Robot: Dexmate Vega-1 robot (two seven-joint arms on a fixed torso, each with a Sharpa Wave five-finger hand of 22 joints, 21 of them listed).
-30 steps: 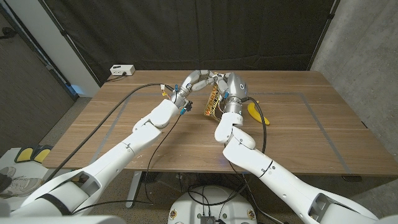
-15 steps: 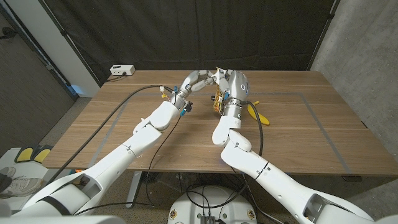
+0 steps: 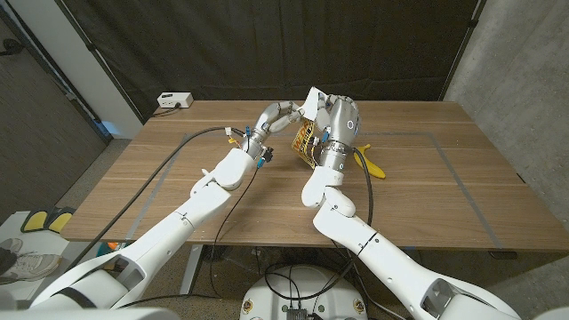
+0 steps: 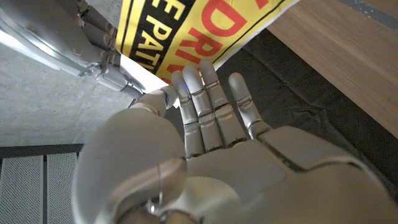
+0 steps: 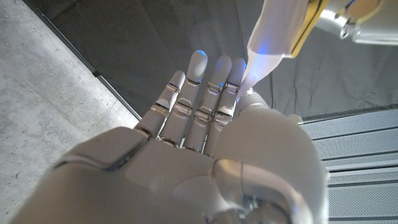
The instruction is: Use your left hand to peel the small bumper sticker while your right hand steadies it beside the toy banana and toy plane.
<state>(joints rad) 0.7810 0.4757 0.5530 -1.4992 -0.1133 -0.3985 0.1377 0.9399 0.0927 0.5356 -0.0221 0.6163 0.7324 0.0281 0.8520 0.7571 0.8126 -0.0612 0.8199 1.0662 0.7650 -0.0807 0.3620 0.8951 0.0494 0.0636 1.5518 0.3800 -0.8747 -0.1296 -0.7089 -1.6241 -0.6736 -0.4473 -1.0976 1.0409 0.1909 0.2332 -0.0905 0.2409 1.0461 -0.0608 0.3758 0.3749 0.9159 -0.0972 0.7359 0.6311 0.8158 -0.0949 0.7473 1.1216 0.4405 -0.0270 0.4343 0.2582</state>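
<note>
The small bumper sticker (image 3: 305, 138), yellow with black and red letters and a white backing, hangs in the air over the table's far middle. My right hand (image 3: 339, 116) holds its right side, thumb and fingers pinching the white edge (image 5: 272, 38). My left hand (image 3: 279, 114) reaches in from the left, and its fingertips (image 4: 186, 79) meet the white lower edge of the sticker (image 4: 193, 28) beside the right hand's fingers (image 4: 93, 46). The toy banana (image 3: 367, 162) lies on the table just right of my right forearm.
A white box (image 3: 175, 100) sits at the table's (image 3: 418, 204) far left corner. A black cable (image 3: 169, 156) runs along my left arm. Grey tape lines (image 3: 462, 178) mark a rectangle on the wood. A black curtain hangs behind the table.
My right hand has lifted the sticker higher over the table. It has turned so that a white corner now points up, and my right hand has risen with it.
</note>
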